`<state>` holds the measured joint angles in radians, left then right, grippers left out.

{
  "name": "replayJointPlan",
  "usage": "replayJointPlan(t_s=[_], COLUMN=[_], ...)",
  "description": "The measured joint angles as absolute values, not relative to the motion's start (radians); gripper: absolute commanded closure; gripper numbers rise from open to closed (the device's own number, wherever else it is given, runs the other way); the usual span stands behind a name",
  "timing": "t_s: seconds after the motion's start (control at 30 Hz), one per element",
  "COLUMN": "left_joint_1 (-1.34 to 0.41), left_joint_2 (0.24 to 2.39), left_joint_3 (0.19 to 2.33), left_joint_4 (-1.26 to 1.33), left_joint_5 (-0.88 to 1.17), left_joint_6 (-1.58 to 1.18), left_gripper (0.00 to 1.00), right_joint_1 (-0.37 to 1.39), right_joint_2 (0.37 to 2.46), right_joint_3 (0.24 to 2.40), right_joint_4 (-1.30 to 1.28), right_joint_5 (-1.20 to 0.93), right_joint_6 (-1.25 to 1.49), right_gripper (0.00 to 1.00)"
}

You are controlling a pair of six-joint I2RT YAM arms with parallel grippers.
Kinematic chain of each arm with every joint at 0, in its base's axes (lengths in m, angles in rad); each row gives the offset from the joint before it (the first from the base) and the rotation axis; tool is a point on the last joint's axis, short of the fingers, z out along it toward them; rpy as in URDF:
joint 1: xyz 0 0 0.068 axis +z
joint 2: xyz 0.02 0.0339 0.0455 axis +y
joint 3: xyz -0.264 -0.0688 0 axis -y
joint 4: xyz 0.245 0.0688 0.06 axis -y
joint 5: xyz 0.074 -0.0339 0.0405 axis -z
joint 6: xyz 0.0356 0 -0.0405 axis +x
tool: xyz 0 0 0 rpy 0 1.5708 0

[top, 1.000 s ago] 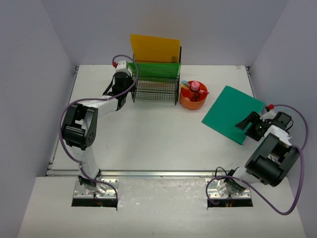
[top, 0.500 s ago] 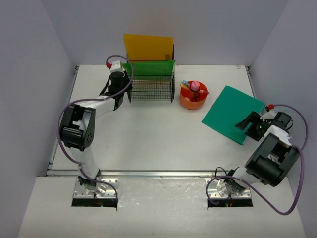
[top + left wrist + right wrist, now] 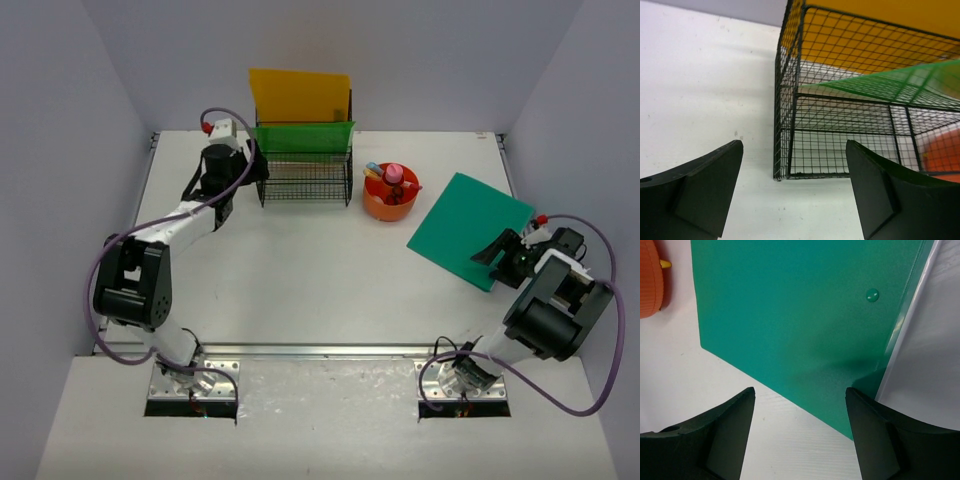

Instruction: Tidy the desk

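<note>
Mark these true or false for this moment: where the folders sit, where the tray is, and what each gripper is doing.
1. The teal folder lies flat on the desk. True.
2. The left gripper is shut on the rack. False: it is open with nothing between its jaws, and the rack is just ahead of it.
3. The yellow folder stands in the rack behind the green folder. True.
4. The tray sits left of the rack. False: it sits to the rack's right.
5. The right gripper is shut. False: it is open, at the teal folder's near edge.
</note>
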<state>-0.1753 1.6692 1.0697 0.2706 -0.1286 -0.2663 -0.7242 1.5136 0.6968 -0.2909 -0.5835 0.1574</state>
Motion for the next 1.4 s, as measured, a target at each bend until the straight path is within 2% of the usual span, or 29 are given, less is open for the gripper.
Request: replayJointPlan(t_s=[0.17, 0.3, 0.5, 0.67, 0.83, 0.93, 1.03, 1.17, 1.3, 1.37, 1.4], left_joint_1=[-0.175, -0.178, -0.225, -0.242, -0.253, -0.294, -0.337, -0.356, -0.354, -0.354, -0.354], left_joint_2=[1.524, 1.449, 1.420, 1.420, 1.420, 1.420, 1.427, 1.455, 1.472, 1.476, 1.477], left_joint_3=[1.035, 1.028, 1.028, 1.028, 1.028, 1.028, 1.028, 1.039, 1.050, 1.059, 1.064], left_joint_4=[0.247, 0.203, 0.084, 0.045, 0.030, 0.015, 0.007, -0.003, -0.006, -0.010, -0.012], left_joint_5=[-0.021, 0.121, 0.238, 0.291, 0.340, 0.355, 0.369, 0.378, 0.373, 0.369, 0.369], left_joint_6=[-0.183, -0.083, 0.053, 0.082, 0.095, 0.114, 0.127, 0.127, 0.127, 0.127, 0.127], left_gripper=[0.19, 0.20, 0.20, 0.21, 0.21, 0.22, 0.22, 0.22, 0.22, 0.22, 0.22], right_joint_1=[-0.724, -0.725, -0.725, -0.725, -0.725, -0.725, -0.725, -0.725, -0.725, -0.725, -0.725], right_joint_2=[1.507, 1.371, 1.232, 1.245, 1.343, 1.390, 1.424, 1.483, 1.547, 1.592, 1.613], right_joint_3=[0.696, 0.664, 0.647, 0.599, 0.572, 0.565, 0.564, 0.576, 0.622, 0.657, 0.677], right_joint_4=[-0.299, -0.295, -0.274, -0.270, -0.244, -0.215, -0.172, -0.128, -0.126, -0.140, -0.147], right_joint_5=[-0.569, -0.503, -0.389, -0.337, -0.323, -0.332, -0.363, -0.407, -0.423, -0.431, -0.433], right_joint_6=[0.154, 0.145, 0.110, 0.101, 0.093, 0.089, 0.093, 0.120, 0.141, 0.151, 0.161], right_gripper=[0.20, 0.14, 0.13, 0.13, 0.16, 0.24, 0.41, 0.53, 0.73, 0.92, 0.96])
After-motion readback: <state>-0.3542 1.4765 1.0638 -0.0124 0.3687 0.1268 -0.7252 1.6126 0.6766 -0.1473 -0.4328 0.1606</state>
